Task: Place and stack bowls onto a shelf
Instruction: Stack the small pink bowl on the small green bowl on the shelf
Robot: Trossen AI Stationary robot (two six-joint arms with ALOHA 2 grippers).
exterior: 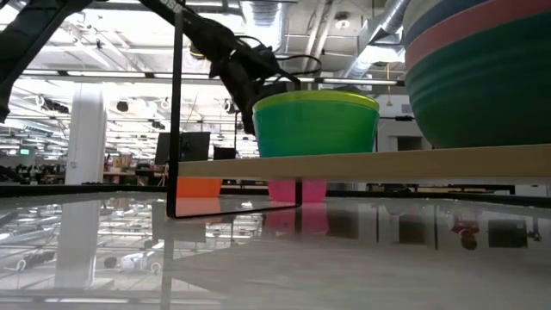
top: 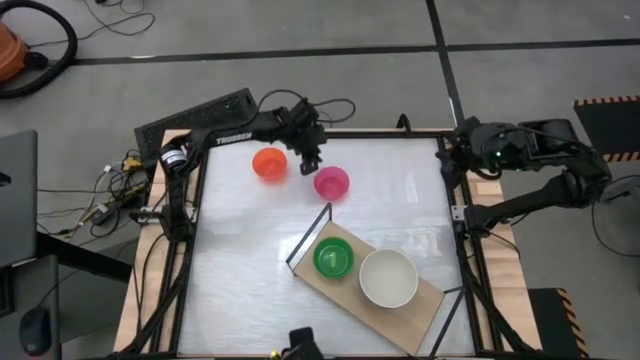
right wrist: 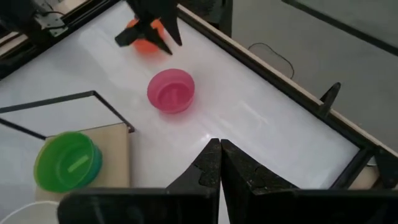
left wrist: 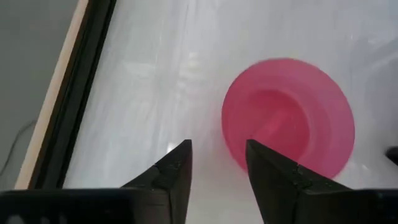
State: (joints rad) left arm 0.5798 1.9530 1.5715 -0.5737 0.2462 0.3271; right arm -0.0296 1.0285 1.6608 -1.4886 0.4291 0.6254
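A pink bowl (top: pixel 331 182) and an orange-red bowl (top: pixel 269 163) stand upright on the white tabletop near its far edge. On the wooden shelf (top: pixel 318 285) sit a green stack with a lime bowl inside (top: pixel 333 257) and a stack topped by a white bowl (top: pixel 388 277). My left gripper (top: pixel 311 160) hangs open between the two loose bowls, above the table. In the left wrist view the left gripper (left wrist: pixel 219 155) has the pink bowl (left wrist: pixel 286 115) just beyond its fingers. My right gripper (right wrist: pixel 219 152) is shut and waits over the table's far right corner.
The shelf's thin black frame (top: pixel 310 235) stands up at its left end, near the pink bowl. In the low view the shelf board (exterior: pixel 387 164) sits raised, with the loose bowls seen beneath it. Black rails and wooden edges border the table (top: pixel 240 300).
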